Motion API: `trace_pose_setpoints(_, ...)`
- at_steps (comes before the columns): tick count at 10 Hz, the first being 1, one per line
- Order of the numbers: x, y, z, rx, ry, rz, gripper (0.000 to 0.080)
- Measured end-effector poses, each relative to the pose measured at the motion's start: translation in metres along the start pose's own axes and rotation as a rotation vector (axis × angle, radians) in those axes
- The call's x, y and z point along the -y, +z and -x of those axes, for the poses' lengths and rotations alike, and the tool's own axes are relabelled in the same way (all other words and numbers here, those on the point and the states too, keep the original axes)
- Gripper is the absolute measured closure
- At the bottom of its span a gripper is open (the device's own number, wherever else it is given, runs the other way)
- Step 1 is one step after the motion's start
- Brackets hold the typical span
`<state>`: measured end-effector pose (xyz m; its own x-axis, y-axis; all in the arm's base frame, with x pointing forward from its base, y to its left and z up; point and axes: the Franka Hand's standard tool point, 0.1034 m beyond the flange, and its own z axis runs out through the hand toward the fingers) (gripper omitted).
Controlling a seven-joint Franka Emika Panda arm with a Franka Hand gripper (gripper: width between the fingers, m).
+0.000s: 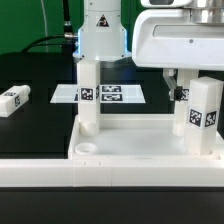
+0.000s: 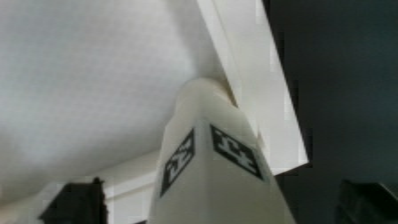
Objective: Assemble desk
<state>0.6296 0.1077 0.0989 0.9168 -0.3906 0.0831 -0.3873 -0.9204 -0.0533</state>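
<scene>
The left upright leg (image 1: 88,98) stands on the tabletop (image 1: 140,138), at its far corner on the exterior view's left; the right upright leg (image 1: 203,112) stands at its right edge. The loose leg (image 1: 12,100) lies on the table (image 1: 40,128), well left of the tabletop. The marker board (image 1: 110,94) lies behind the tabletop.

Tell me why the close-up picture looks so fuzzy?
Wrist view: the leg is very close to the camera, so its tag looks soft and the white tabletop has no detail. Exterior view: sharper, the marker board tags show clear edges.
</scene>
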Motion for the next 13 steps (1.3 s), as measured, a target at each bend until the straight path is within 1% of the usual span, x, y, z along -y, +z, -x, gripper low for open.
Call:
trace_pose_setpoints(4,-0.0018,-0.0014,-0.0026,-0.004,-0.345,0.004,0.0150)
trace_pose_setpoints(9,-0.0045,-0.0015,-0.0043,-0.007,-0.713,0.032,0.0150)
trace_pose_setpoints(10,-0.0046,-0.0017,-0.0044,-0.008,-0.739,0.036,0.0173)
trace_pose_setpoints(11,-0.0050,-0.0012,-0.0044,-0.007,-0.731,0.037,0.0173)
trace_pose_setpoints(12,-0.0052,-0.0011,-0.0044,-0.007,-0.731,0.037,0.0349)
trace_pose_setpoints(13,-0.0052,-0.0011,-0.0044,-0.007,-0.731,0.037,0.0485)
